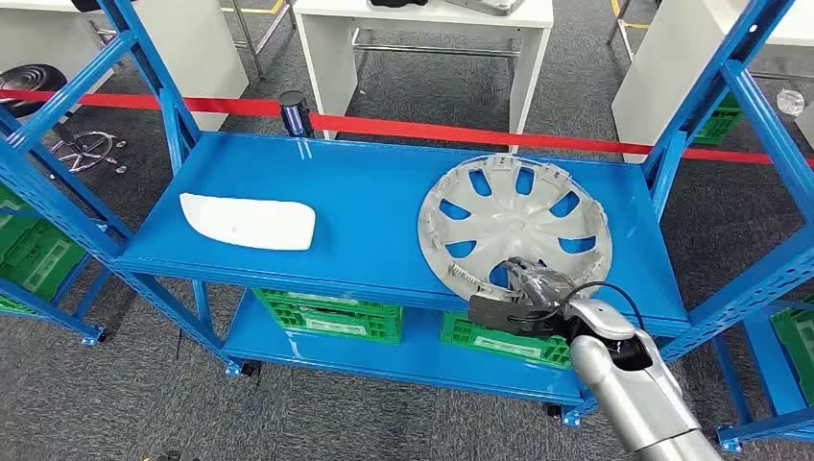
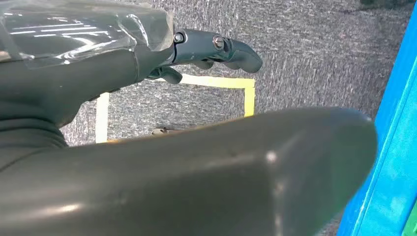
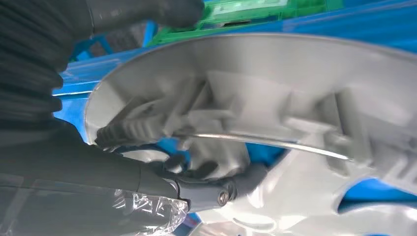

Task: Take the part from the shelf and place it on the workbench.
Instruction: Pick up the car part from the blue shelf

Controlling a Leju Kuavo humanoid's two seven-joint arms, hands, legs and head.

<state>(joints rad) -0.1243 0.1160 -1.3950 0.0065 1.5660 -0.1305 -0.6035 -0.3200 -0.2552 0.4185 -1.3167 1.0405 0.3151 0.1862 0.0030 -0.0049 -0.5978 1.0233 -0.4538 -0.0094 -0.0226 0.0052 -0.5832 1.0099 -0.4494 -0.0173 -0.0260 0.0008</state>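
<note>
1. We see the blue shelf [image 1: 365,206] carrying everything.
2. The hubcap [image 1: 514,226] lies flat on the shelf's right side; we judge its thin rim could slip free on lifting.
3. Our right hand [image 1: 523,293] is open around the hubcap's near rim.
4. Our left hand [image 2: 216,49] hangs empty over carpet, fingers loosely spread.

Blue metal shelf [image 1: 374,206] on grey carpet floor [image 1: 125,384]. On top deck: grey hubcap [image 1: 499,216] toward right end, overhanging front edge slightly; white flat panel [image 1: 250,221] near left end. On lower deck: green crates [image 1: 326,315].
</note>
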